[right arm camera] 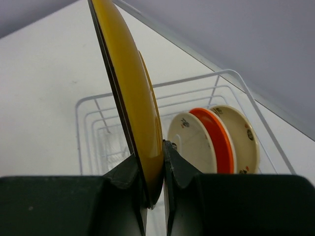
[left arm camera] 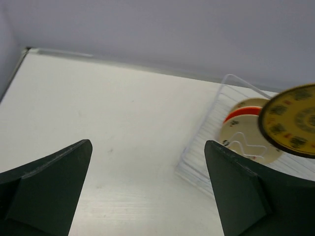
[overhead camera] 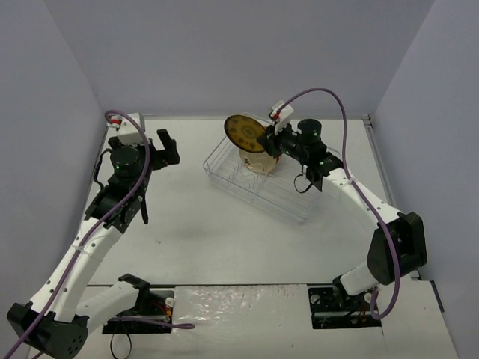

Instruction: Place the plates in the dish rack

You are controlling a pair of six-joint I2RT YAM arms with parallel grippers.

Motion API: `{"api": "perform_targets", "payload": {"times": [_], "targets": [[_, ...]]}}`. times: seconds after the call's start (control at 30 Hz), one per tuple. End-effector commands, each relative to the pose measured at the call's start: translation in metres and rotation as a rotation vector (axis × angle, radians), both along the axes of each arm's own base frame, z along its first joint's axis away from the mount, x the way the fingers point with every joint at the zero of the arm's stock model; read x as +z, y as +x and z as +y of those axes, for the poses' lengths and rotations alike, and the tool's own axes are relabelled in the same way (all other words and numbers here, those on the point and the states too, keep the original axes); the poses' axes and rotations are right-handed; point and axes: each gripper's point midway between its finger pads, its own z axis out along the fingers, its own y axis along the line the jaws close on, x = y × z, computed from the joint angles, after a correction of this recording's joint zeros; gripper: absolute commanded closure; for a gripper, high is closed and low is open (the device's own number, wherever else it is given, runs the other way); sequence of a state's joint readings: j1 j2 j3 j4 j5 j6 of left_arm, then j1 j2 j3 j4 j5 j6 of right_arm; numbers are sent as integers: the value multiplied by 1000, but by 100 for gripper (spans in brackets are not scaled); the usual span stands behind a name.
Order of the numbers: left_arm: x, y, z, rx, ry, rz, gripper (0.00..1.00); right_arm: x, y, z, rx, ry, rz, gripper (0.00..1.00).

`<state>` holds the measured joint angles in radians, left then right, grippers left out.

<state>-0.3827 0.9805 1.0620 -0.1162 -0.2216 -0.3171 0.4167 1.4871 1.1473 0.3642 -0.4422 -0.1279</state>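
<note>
My right gripper [overhead camera: 263, 139] is shut on the rim of the yellow plate with dark brown rim and pattern [overhead camera: 245, 133], holding it upright above the left end of the wire dish rack [overhead camera: 296, 200]. In the right wrist view this plate [right arm camera: 130, 93] stands edge-on between my fingers [right arm camera: 181, 169]. Standing in the rack [right arm camera: 88, 105] behind it are a cream plate [right arm camera: 194, 142], the orange-red plate [right arm camera: 220, 140] and another cream plate [right arm camera: 243, 135]. The left wrist view shows the held plate [left arm camera: 291, 120] and the rack [left arm camera: 206, 162]. My left gripper [overhead camera: 166, 143] is open and empty, left of the rack.
White tabletop enclosed by grey walls at the back and both sides. The rack's right half [overhead camera: 299, 196] holds no plates. The arm bases and cables sit at the near edge [overhead camera: 224, 307].
</note>
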Motion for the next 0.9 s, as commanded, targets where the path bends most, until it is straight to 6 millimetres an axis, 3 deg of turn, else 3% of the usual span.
{"api": "perform_targets", "payload": {"times": [0.0, 0.17, 0.37, 0.87], "targets": [[-29, -20, 67, 394, -57, 92, 3, 18, 28, -25, -122, -157, -179, 100], [-51, -34, 92, 552, -39, 154, 3, 4, 41, -29, -106, -284, -211, 100], [-58, -36, 89, 531, -45, 165, 3, -24, 51, -31, -129, -336, -147, 100], [-73, -41, 95, 554, -13, 202, 3, -57, 53, -22, -306, -387, -67, 100]]}}
